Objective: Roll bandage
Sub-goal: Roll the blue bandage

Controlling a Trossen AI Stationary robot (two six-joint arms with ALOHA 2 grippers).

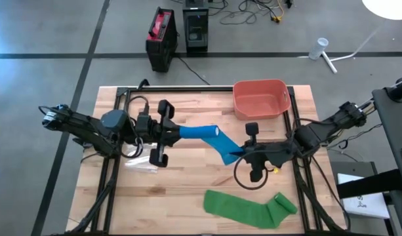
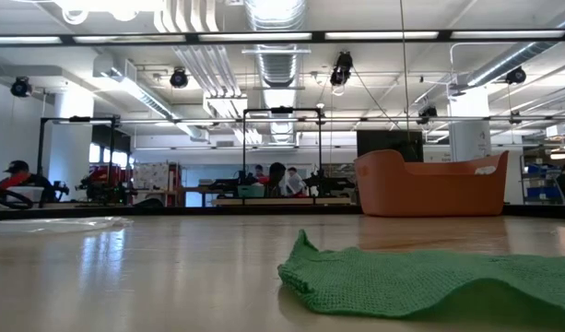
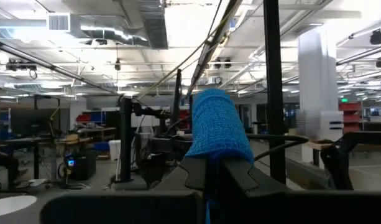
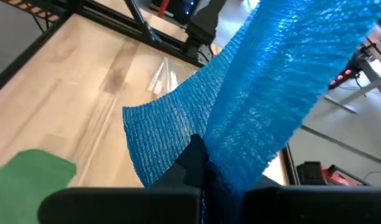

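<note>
Two robot arms are stretching a blue bandage (image 1: 204, 133) in the air above the middle of a wooden counter (image 1: 187, 187), the strip running from the left hand (image 1: 166, 133) on one side to the right hand (image 1: 243, 154) on the other. The left hand is clamping the rolled end, which in its own wrist view is standing up as a blue cylinder between the two dark fingers (image 3: 196, 174). The right hand is pinching the loose tail, which in the right wrist view is folding over on itself just above the fingers (image 4: 193, 158). A second, green bandage (image 1: 250, 208) is lying flat and partly bunched near the front edge of the counter, well apart from both hands, and an orange tub (image 1: 261, 98) is sitting at the far edge. A clear plastic wrapper (image 1: 143, 164) is resting just below the left hand. Judging from this stance, the main risk is that the thin tail is slipping out of the right hand's narrow pinch if the strip is pulled too taut, which would let the bandage sag and the roll loosen. Too little tension, on the other hand, would likely leave the winding slack and uneven, and the fold near the right hand could be rolled in as a crease.
</note>
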